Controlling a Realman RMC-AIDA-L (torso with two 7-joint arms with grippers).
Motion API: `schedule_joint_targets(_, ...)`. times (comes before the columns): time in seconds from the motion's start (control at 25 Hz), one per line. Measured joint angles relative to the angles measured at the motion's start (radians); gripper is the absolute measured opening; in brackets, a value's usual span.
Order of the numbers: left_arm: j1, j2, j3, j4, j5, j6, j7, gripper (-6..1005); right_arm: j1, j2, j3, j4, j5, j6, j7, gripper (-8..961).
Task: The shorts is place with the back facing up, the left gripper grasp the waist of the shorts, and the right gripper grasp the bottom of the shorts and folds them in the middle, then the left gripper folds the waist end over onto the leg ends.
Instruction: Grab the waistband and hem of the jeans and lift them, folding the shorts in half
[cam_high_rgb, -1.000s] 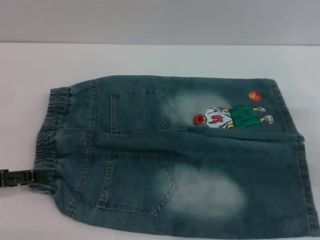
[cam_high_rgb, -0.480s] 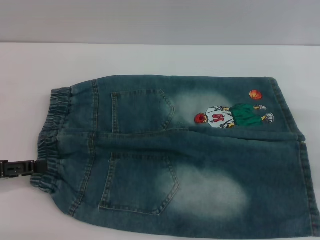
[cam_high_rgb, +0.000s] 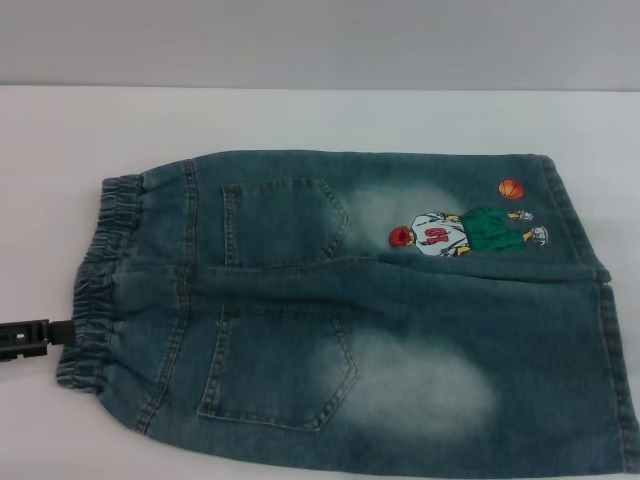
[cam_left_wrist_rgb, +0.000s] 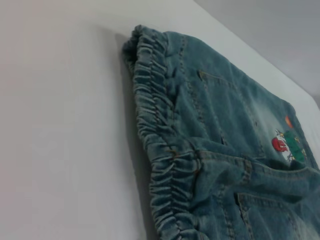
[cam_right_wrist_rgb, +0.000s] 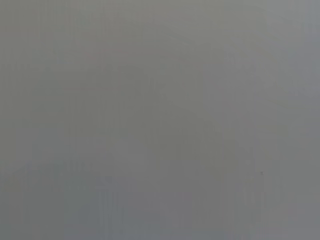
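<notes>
Left end effector (cam_high_rgb: 35, 338) reaches in low from the left.

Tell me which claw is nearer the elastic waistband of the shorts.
Left. The left claw sits at the table's left edge, right beside the waistband of the shorts. The right claw is not in view.

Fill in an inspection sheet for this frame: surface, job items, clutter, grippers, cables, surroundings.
Surface: white table, bare around the garment.
Job's things: denim shorts lying flat, back pockets up, not yet folded; elastic waist toward the robot's left, leg ends toward its right; embroidered figure with a basketball on the far leg.
Clutter: nothing seen.
Grippers: left gripper at the left edge of the head view, level with the nearer part of the waist; whether it touches the cloth is unclear. Right gripper not in view; its wrist view shows only plain grey.
Cables: nothing seen.
Surroundings: plain grey wall behind the table.
</notes>
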Motion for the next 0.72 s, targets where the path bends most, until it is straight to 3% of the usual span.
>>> schedule_joint_targets(0.72, -0.027, -0.009, 0.005, 0.003, 0.081, -0.038, -0.084, 647, 0.005, -0.003, 0.0, 0.0, 0.0, 0.001, -0.001, 490)
